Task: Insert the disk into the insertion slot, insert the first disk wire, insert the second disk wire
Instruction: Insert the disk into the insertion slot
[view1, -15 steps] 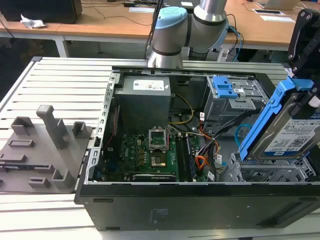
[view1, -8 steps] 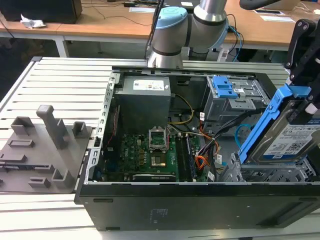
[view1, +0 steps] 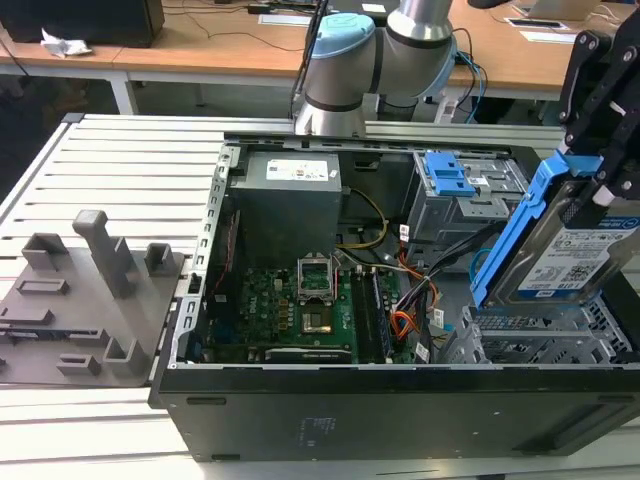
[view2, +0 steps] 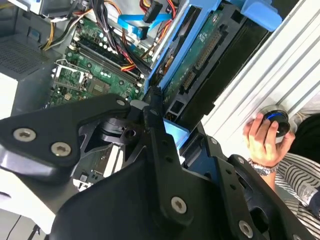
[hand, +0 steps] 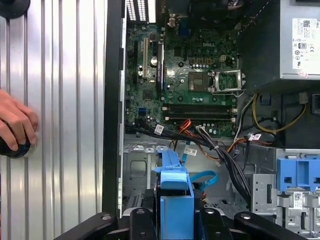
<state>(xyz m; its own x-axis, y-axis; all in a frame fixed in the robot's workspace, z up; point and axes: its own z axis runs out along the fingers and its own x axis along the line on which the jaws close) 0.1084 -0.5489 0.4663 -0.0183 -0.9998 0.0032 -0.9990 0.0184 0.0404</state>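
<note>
The gripper pinches the disk, its fingers closed on the upper end of the blue carrier bracket. The disk hangs tilted with its lower end at the top opening of the insertion slot. Whether the two touch cannot be told, but the disk is not seated. The slot occupies the near corner of the open computer case at the exterior view's right. Behind it, along the same edge of the case, stands the grey bay with blue latches. The motherboard covers the middle of the case floor, and the power supply sits at the far edge. Loose cables lie between motherboard and bay. The case rests on a slatted metal table, with a grey fixture at the table's edge on the exterior view's left. In the first wrist view, a person's hand rests on a dark round knob on the table beside the case.
</note>
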